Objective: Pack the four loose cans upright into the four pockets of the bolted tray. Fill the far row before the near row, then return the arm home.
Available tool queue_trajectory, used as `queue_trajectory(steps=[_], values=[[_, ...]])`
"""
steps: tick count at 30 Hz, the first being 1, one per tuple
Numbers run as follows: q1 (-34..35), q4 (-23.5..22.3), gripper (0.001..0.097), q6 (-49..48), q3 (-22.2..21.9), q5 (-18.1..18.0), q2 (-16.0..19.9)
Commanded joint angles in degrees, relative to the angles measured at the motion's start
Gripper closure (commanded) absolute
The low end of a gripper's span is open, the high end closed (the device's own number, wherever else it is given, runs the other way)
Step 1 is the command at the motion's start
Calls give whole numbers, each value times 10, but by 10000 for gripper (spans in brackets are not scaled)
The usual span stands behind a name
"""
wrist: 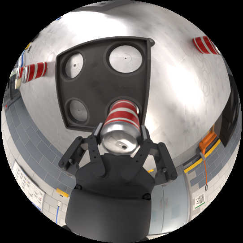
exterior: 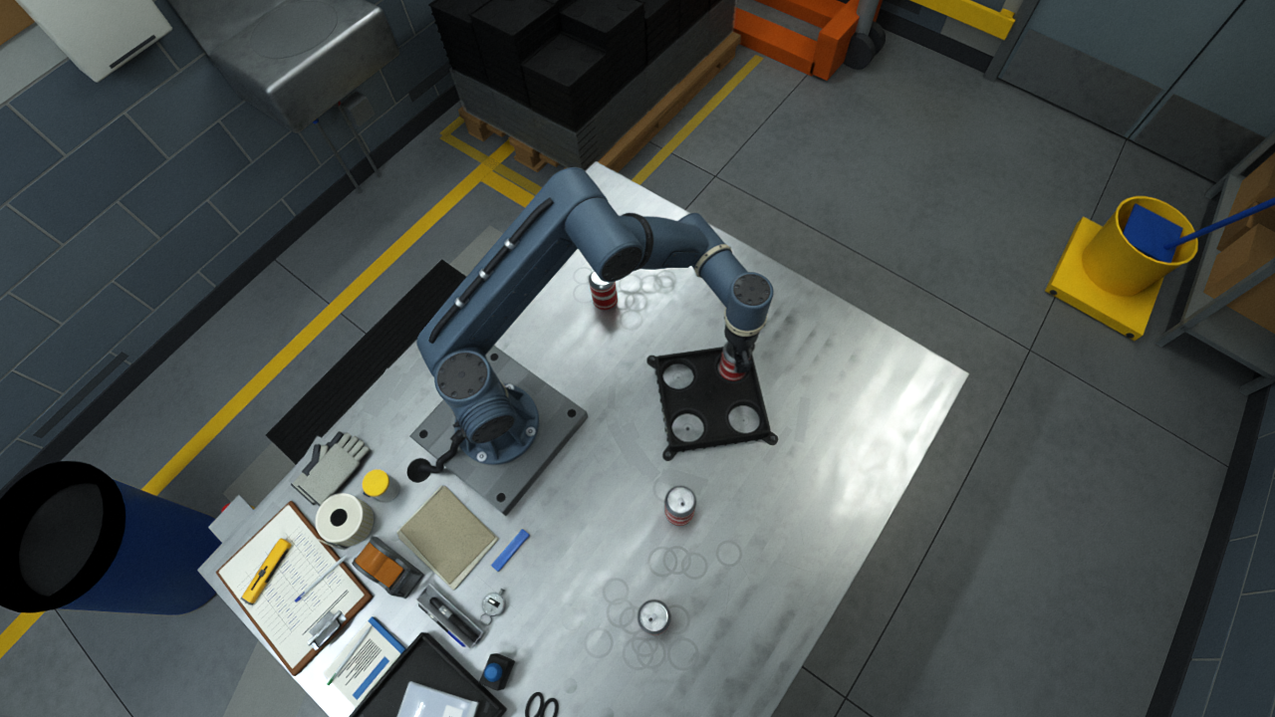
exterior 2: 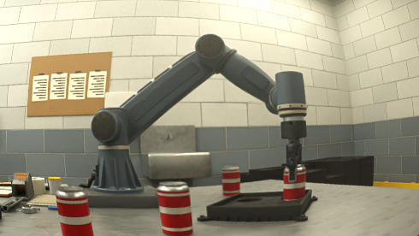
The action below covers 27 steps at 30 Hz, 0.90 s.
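Note:
A red-and-white striped can [wrist: 121, 122] [exterior 2: 294, 183] [exterior: 731, 362] stands upright in a far corner pocket of the black tray [exterior: 711, 402] [exterior 2: 258, 205] [wrist: 103, 83], still clamped at its top by my gripper [wrist: 120, 133] [exterior 2: 293, 169]. The tray's other three pockets show bare metal. One loose can [exterior: 604, 292] [exterior 2: 231, 180] stands upright near the arm's elbow. Two more cans [exterior: 680, 505] [exterior: 653, 617] stand upright on the table beyond the tray's near side.
The tray's raised rim surrounds the held can. The arm's base [exterior: 486, 419] sits on a plate left of the tray. A clipboard [exterior: 290, 584], tape roll [exterior: 343, 519], gloves and small tools crowd the table's near-left corner. The table right of the tray is open metal.

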Motion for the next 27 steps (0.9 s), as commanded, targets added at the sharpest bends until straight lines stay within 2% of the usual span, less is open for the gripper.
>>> queue_trajectory(steps=[1, 27], values=[[0, 1, 671, 0, 1, 0, -1], [0, 1, 151, 0, 1, 0, -1]])
